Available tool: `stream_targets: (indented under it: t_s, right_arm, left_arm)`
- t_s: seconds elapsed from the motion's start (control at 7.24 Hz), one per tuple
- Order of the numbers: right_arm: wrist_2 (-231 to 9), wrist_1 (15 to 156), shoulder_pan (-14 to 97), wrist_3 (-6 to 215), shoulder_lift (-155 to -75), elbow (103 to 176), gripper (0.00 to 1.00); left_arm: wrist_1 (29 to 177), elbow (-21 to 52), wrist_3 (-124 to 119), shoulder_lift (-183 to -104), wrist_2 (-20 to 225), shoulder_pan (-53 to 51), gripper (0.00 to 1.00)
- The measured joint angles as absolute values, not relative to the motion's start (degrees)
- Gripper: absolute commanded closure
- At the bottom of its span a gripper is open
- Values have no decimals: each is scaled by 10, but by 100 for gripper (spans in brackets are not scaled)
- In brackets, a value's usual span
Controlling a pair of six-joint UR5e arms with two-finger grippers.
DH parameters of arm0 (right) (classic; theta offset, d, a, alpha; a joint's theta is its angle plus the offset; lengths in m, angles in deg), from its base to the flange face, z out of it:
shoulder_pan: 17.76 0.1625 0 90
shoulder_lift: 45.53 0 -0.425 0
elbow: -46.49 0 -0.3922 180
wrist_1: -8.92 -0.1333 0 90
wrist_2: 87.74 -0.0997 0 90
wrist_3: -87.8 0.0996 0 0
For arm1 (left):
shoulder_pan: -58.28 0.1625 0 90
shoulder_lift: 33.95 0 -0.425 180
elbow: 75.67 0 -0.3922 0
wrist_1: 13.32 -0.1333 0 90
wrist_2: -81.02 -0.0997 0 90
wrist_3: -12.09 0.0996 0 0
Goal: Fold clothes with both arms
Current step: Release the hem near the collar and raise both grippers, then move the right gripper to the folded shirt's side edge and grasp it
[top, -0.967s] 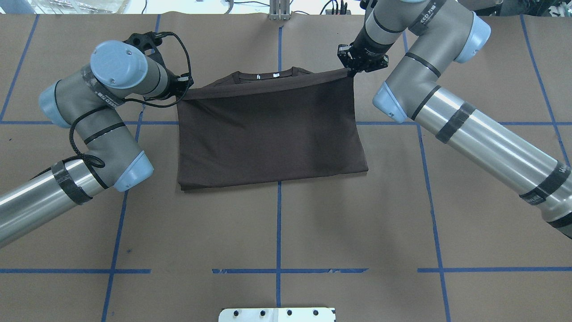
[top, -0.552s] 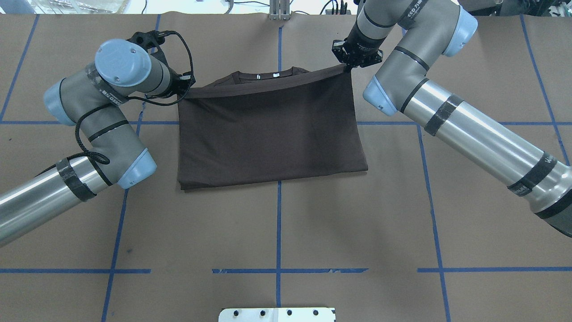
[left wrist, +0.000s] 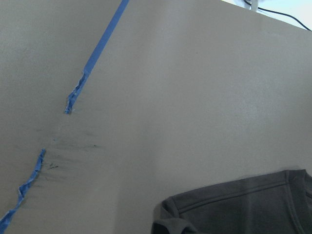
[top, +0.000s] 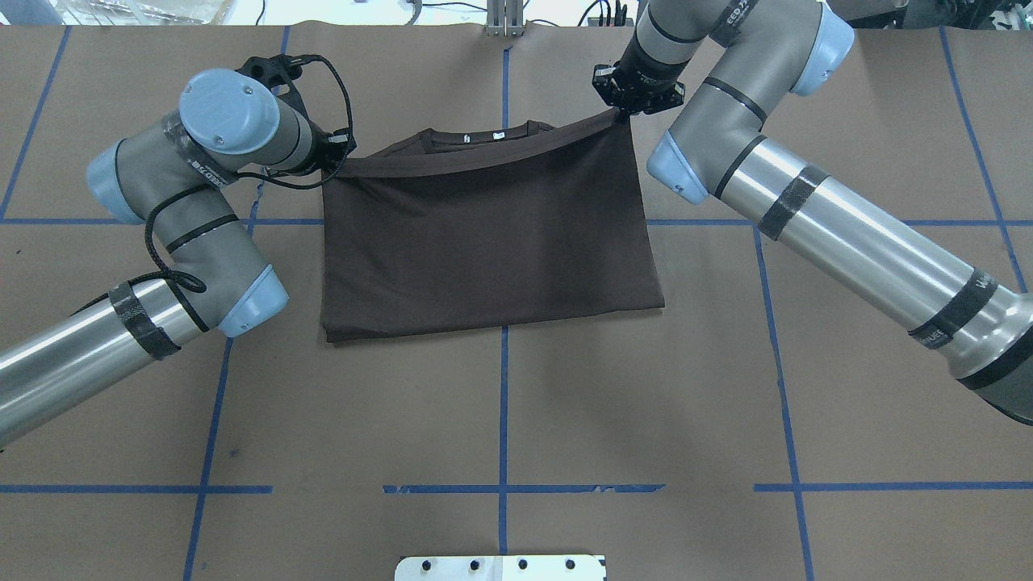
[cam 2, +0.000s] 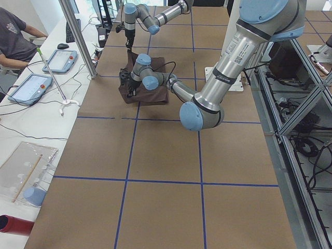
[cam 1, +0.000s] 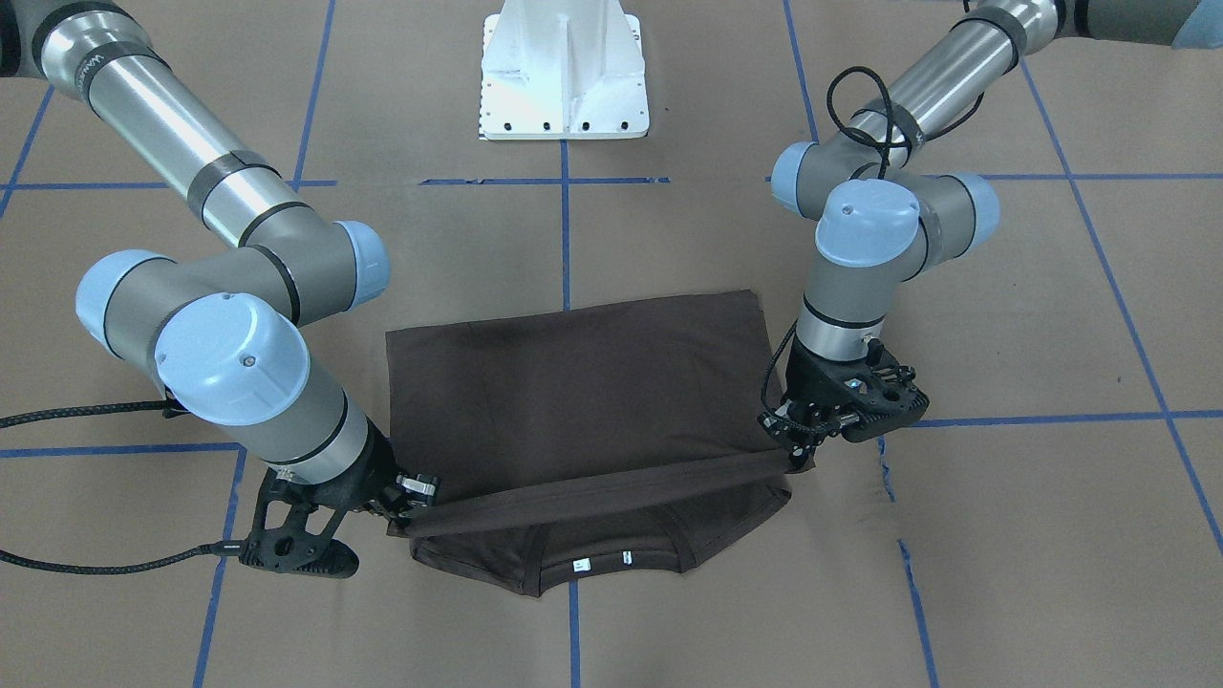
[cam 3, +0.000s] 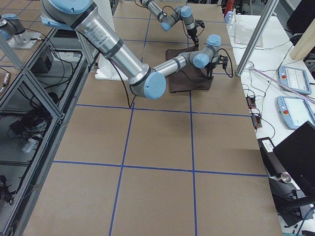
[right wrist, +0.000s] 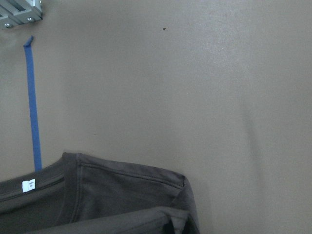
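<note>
The dark brown-grey T-shirt (top: 484,234) lies folded at the table's far middle, its ribbed collar and white neck label (top: 484,135) showing past the fold. My left gripper (top: 335,155) is shut on the folded edge's left corner. My right gripper (top: 625,114) is shut on its right corner. Between them the edge is stretched taut, just above the collar. In the front-facing view the T-shirt (cam 1: 583,382) lies with the left gripper (cam 1: 798,457) on the right and the right gripper (cam 1: 406,516) on the left. Both wrist views show the shirt's shoulder (left wrist: 243,209) (right wrist: 97,195) below.
The table is covered in brown paper with blue tape lines (top: 503,403). The white pedestal base (top: 500,567) stands at the near edge. A black cable (top: 331,81) loops by the left wrist. An operator (cam 2: 15,36) sits beyond the far side with tablets.
Both grippers have carried the held edge a little farther toward the collar. The right arm has swung left in the overhead view and the left arm slightly right.
</note>
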State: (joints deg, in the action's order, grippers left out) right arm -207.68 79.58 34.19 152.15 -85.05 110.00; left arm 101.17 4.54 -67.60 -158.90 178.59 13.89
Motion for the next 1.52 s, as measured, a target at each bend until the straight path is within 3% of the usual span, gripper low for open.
stream_targets:
  t_s: [0.14,0.28,0.41,0.55,1.1,1.52]
  right_arm:
    - [-2074,796,342,1521,-850,1100,100]
    - [-2073,796,342,1521,-850,1100,100]
    - [-2073,796,342,1521,-850,1100,55]
    - [-2073,795,341,1521,-850,1101,1]
    - [-2066,740,326,1534,-882,1121,0]
    - [-2060,739,265,1618,-994,1266,0]
  left_arm:
    - [1012,44,-676,-1591,1786,139,100]
    - [1012,44,-675,-1592,1786,139,67]
    - [1012,44,-675,-1593,1786,139,24]
    - [1011,44,-675,-1594,1786,139,0]
    - [1008,52,-674,-1598,1787,138,0]
    - [1000,93,-680,-1597,1790,137,0]
